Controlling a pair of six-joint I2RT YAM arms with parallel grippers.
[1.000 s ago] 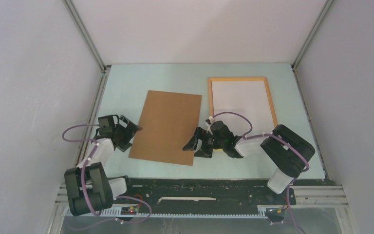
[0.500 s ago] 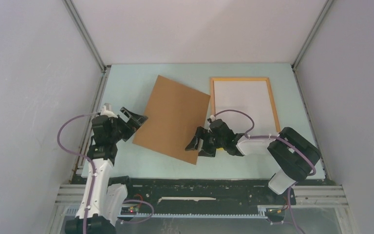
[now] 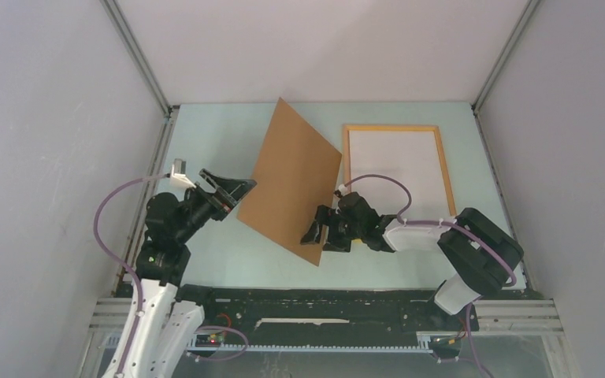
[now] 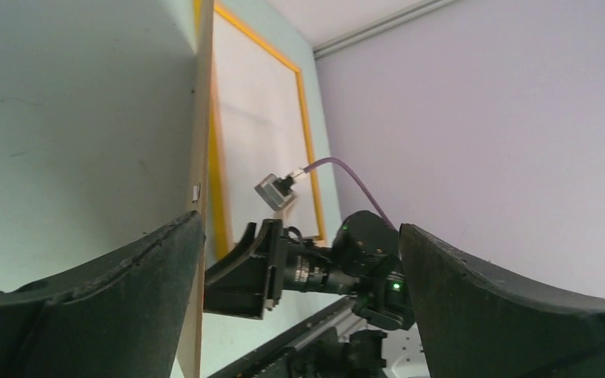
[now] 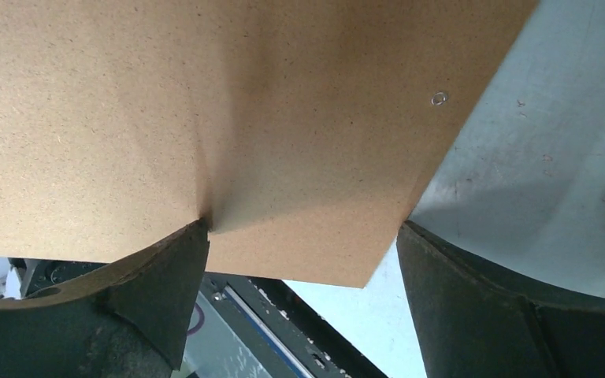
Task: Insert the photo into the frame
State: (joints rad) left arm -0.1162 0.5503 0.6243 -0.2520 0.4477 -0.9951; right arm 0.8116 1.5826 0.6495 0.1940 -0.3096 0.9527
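Observation:
The yellow-orange frame lies flat at the back right, and its rim also shows in the left wrist view. A plain white sheet fills it; no printed side shows, so I cannot tell whether it is the photo. The brown backing board stands tilted up on its right edge. My left gripper is open at the board's raised left edge, one finger against the edge-on board. My right gripper is open at the board's near corner, the board leaning on its left finger.
Grey enclosure walls close in left, right and behind. A black rail runs along the near edge of the pale table. A small metal ring sits on the board's face. Purple cables loop off both wrists.
The board has gone from lying flat to standing steeply tilted. My left gripper rose and moved right with the board's left edge. My right gripper stayed at the near right corner.

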